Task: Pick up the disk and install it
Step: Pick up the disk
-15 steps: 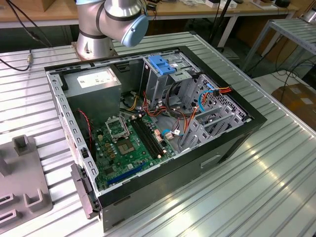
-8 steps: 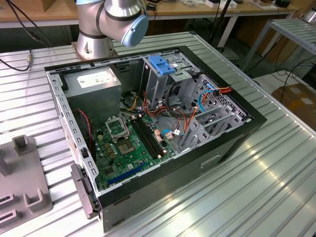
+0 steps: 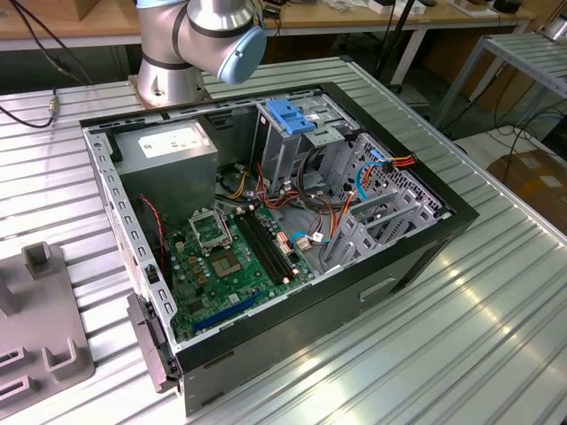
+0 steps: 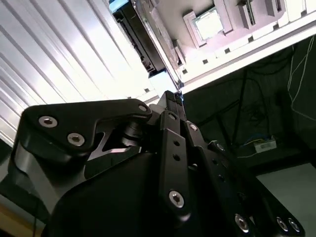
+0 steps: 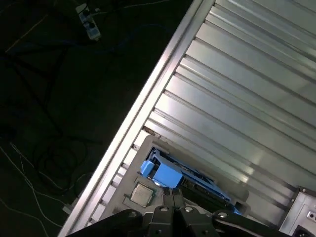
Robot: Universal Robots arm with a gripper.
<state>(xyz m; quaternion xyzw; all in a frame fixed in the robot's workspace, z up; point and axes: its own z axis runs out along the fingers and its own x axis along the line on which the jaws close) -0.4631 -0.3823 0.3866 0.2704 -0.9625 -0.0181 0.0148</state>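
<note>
At the exterior view's far left, a grey fixture (image 3: pixel 40 345) with raised lugs, resting on the ribbed metal table (image 3: pixel 478 328). Further right and to the rear, the arm's base (image 3: pixel 190 44), bolted down behind an open computer case (image 3: pixel 425 257). Inside the case, from left to right: a grey power supply (image 3: pixel 168 146), a green motherboard (image 3: pixel 230 266), a tall metal drive cage (image 3: pixel 292 150) capped by a blue latch (image 3: pixel 288 115), then red and blue cables (image 3: pixel 381 168) against the far wall.

In the first wrist view, the disk (image 5: pixel 168 174) standing on edge in the grey fixture (image 5: pixel 123 197), blue rails uppermost, close to the table's (image 5: pixel 237 98) edge. Just beside it in the same fixture, a square silvery chip (image 5: pixel 141 194). Poised over the disk's blue end, the pincer (image 5: pixel 173 193): pressed together, nothing pinched between the tips.

In the second wrist view, the same pincer (image 4: pixel 173 96), tips together, pointing down at the fixture (image 4: pixel 247 29). To its left, the disk (image 4: pixel 136 34) as a dark slab on edge.
</note>
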